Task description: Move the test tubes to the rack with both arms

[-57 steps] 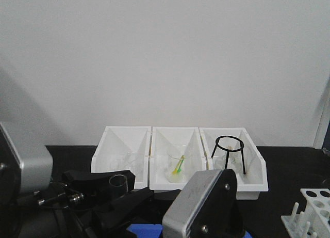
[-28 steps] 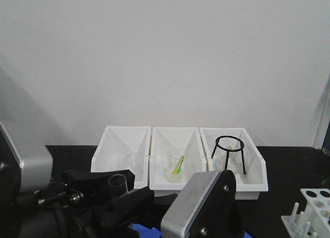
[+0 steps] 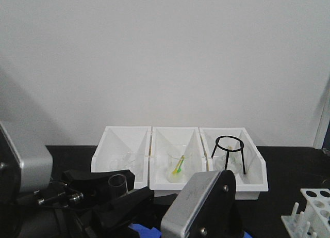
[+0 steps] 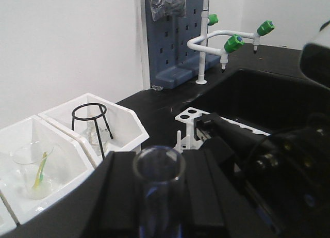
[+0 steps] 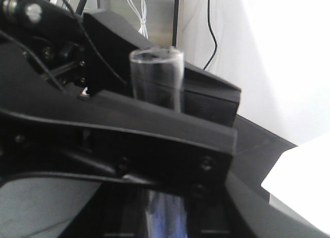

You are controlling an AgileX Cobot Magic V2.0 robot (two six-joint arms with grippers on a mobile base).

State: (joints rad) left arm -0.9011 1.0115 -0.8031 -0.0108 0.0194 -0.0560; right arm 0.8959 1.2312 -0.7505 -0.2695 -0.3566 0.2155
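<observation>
**Q:** What has changed in the last second?

**A:** Very little. The tube [image 3: 117, 182] has dropped a trace, and the left tool [image 4: 159, 168] has dropped with it. The right arm [image 3: 201, 202] has edged slightly toward the tube. Nothing has been released.

**Q:** What does that mean for the task?

**A:** Judged from this, it is a slow closing-in for a handover. The transfer is not done, because the tube is not yet in the rack [image 3: 312, 212].

**Q:** What is the state of each tool?

**A:** The left tool is pinching the tube. In the left wrist view its two black fingers flank the glass closely on both sides. The right tool [image 5: 154, 145] shows as black fingers flanking the tube lower down. I cannot tell whether it is gripping the tube or standing spread.

**Q:** Where is the tube relative to the left tool?

**A:** It stands upright between the fingers, and its open rim rises above them. Its lower end is hidden below them.

**Q:** And the rack?

**A:** It stands on the worktop [image 3: 289, 165], well apart from the left tool, on its right and beyond the right arm.
</observation>
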